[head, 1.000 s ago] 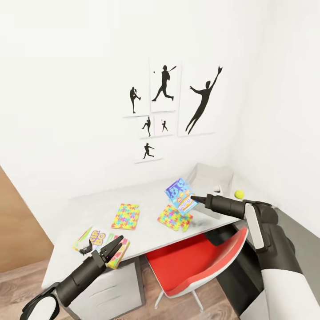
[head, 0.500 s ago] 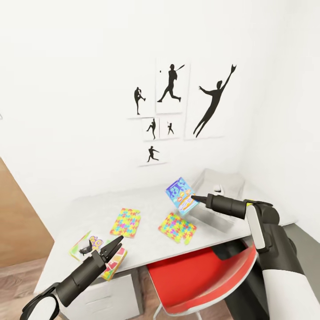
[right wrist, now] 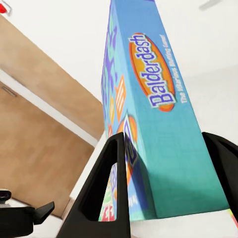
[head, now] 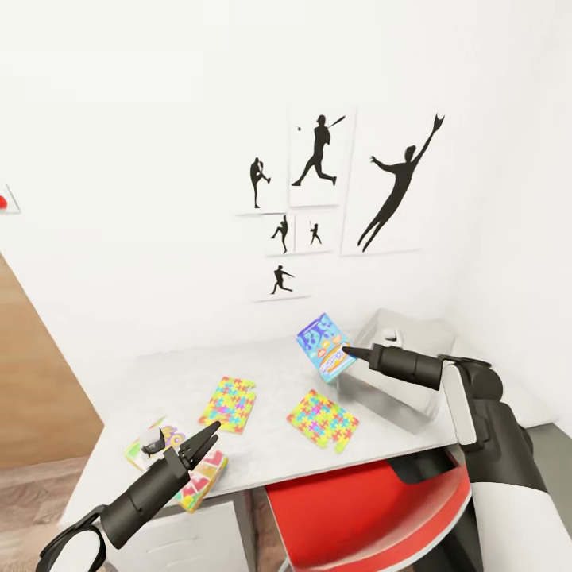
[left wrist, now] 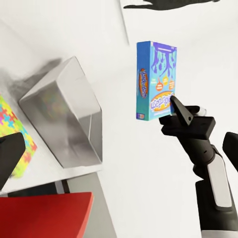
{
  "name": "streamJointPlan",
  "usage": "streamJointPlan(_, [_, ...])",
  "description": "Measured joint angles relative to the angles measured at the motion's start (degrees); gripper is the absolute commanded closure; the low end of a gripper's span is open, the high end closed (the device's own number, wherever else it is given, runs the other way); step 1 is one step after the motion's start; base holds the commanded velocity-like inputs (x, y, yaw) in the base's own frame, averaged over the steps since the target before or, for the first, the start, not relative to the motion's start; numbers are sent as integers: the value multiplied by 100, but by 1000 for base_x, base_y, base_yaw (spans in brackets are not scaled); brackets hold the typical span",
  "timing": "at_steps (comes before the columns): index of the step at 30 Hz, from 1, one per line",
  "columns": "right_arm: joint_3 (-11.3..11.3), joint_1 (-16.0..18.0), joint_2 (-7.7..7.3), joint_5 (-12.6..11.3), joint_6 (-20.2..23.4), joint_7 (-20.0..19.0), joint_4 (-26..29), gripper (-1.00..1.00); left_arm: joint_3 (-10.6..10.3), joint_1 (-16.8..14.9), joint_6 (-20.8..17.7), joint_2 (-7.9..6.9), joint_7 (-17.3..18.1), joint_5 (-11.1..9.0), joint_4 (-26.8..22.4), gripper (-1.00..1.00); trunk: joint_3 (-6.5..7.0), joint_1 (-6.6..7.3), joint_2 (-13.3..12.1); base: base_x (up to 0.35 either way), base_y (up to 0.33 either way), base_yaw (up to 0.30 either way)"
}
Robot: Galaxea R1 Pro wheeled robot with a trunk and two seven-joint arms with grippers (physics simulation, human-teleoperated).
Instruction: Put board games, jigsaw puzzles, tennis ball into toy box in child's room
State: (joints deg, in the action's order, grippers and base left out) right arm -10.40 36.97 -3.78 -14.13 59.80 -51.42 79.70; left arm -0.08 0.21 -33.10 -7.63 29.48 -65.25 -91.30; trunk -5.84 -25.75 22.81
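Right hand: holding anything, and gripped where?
Yes. The right hand is shut on the blue board game, its fingers across the box's two broad faces at one end, lifted above the table.

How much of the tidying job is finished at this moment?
Nothing colourful shows in the light-grey toy box yet. In hand: the right gripper holds the blue Balderdash game box beside it. Left on the grey table: two jigsaw puzzle squares and the yellow-green game box.
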Motion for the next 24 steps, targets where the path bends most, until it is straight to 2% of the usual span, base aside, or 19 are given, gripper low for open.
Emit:
streamJointPlan(14, [0, -1, 1, 5, -1, 0, 24, 100, 0, 0, 0, 0, -1, 0, 6, -100, 5, 0, -1, 2, -24, 227])
streamJointPlan(24, [-7, -2, 0, 13, 0, 0, 27, 100, 0, -1, -1, 0, -1, 2, 10, -100, 5, 0, -1, 0, -121, 82])
